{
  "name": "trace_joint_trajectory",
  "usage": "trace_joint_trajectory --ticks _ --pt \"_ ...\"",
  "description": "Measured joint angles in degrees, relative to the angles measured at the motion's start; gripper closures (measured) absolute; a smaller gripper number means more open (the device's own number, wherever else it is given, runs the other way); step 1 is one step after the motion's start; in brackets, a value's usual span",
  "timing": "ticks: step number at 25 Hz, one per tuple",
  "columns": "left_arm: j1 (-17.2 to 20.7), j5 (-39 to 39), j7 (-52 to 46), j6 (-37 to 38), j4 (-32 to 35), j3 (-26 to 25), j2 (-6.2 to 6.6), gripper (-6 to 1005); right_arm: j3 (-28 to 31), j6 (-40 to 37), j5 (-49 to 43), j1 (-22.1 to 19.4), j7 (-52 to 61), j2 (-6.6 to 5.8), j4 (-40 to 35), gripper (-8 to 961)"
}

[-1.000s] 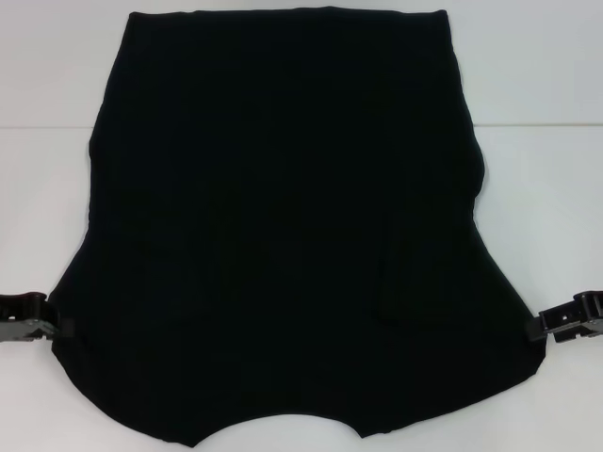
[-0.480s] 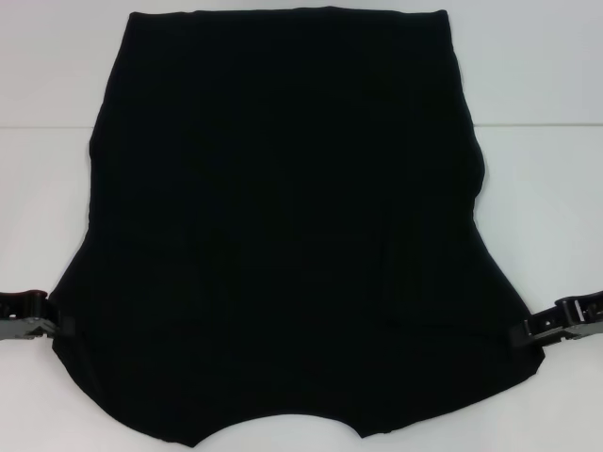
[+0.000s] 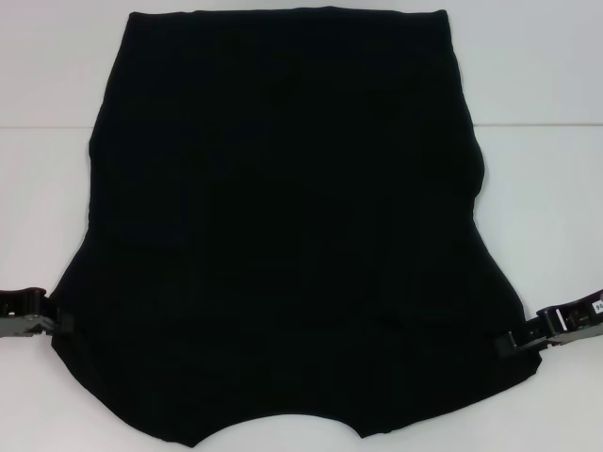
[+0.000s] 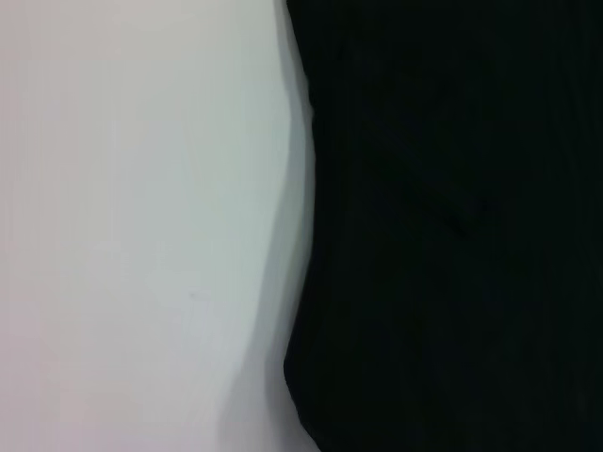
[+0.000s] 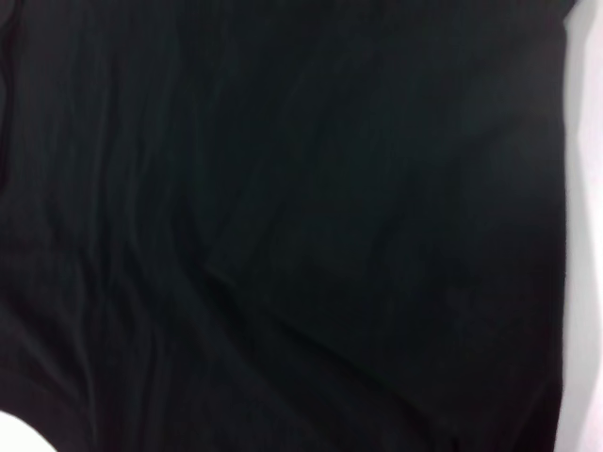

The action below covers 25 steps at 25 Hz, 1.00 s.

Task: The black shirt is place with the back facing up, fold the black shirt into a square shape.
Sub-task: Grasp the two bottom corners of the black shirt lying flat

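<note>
Left gripper [image 3: 58, 321]: low at the shirt's left sleeve edge, tip touching the fabric border; whether its jaws are apart or together cannot be told. Right gripper [image 3: 510, 343]: low at the right sleeve, tip overlapping the fabric edge; jaw state likewise cannot be told. Black shirt [image 3: 287, 226]: spread flat, plain side up, filling the middle of the white bench [image 3: 537, 85], sleeves toward the robot, straight hem at the far side. Bare bench lies open outside both sleeves and along both flanks. Left wrist view: shirt edge [image 4: 301, 235] curving against white surface.
</note>
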Motion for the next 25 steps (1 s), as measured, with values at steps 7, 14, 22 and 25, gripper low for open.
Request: trace_joint_trajectory --ticks 7,14,22,25 --pt "-0.17 0.0 0.0 -0.28 -0.08 0.01 0.0 901 -0.38 -0.03 -0.12 1.34 -0.11 0.37 1.85 359" --pt "-0.23 -0.02 0.0 -0.27 -0.08 0.04 0.0 896 -0.47 0.1 0.07 2.18 -0.5 1.18 2.16 359" --pt "-0.28 -0.09 0.0 -0.29 -0.08 0.03 0.0 890 -0.24 0.1 0.48 2.74 -0.61 1.35 2.72 360" --pt "-0.51 -0.09 0.03 -0.37 -0.07 0.12 -0.05 887 -0.32 0.09 0.52 2.98 -0.71 1.39 3.37 457"
